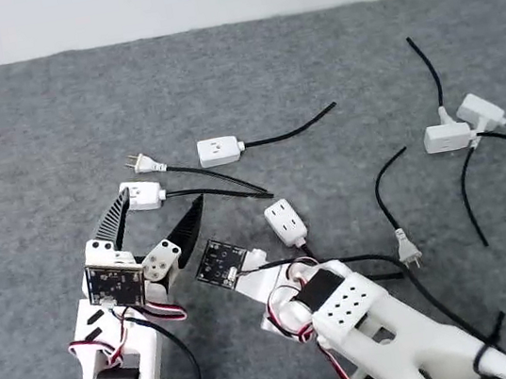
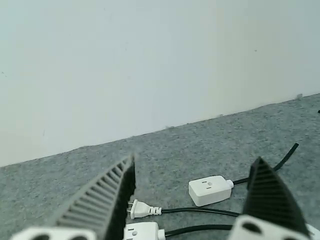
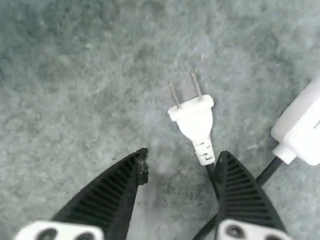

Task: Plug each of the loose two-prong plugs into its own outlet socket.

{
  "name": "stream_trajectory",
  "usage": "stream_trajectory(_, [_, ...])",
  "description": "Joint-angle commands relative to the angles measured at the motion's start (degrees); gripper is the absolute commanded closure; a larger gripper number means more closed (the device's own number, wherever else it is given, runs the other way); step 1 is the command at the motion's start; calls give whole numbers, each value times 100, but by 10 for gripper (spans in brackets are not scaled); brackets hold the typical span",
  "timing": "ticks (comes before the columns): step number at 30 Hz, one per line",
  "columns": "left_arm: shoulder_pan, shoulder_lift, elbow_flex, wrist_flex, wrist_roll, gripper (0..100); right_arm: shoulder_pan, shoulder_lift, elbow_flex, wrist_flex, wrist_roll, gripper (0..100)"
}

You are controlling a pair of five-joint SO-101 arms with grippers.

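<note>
My left gripper (image 1: pixel 162 195) stands open near the table's front left, and a white socket (image 1: pixel 142 195) lies close to its ribbed finger (image 1: pixel 114 218). Beyond its tips (image 2: pixel 195 161) lie a loose two-prong plug (image 2: pixel 145 209) and a second white socket (image 2: pixel 210 190); the same plug (image 1: pixel 141 163) and socket (image 1: pixel 219 150) appear from above. My right gripper (image 3: pixel 182 154) hangs open over the carpet. A white two-prong plug (image 3: pixel 192 117) lies between its fingers, prongs pointing away, nearer one finger (image 3: pixel 237 190). A white socket body (image 3: pixel 300 130) lies beside it.
A double socket (image 1: pixel 285 223) lies by the right arm's wrist board (image 1: pixel 221 261). Another loose plug (image 1: pixel 407 247) rests right of centre. Two white connectors (image 1: pixel 458 125) with black cords sit at the far right. Black cables cross the grey carpet.
</note>
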Motion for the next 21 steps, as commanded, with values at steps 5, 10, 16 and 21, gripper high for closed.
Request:
stream_trajectory(5, [26,-9,-163,-141,-79,651,-4,1218,-589,-409,-18,775])
stream_trajectory(10, [-9,-9,-171,-149,-79,651,-4,2026,-1152,-163,-26,778])
stream_trajectory(16, [0,-9,-171,-149,-79,651,-4,2211,-1266,-136,-26,808])
stream_trajectory(21, [0,-9,-171,-149,-79,651,-4,2211,-1275,-136,-18,972])
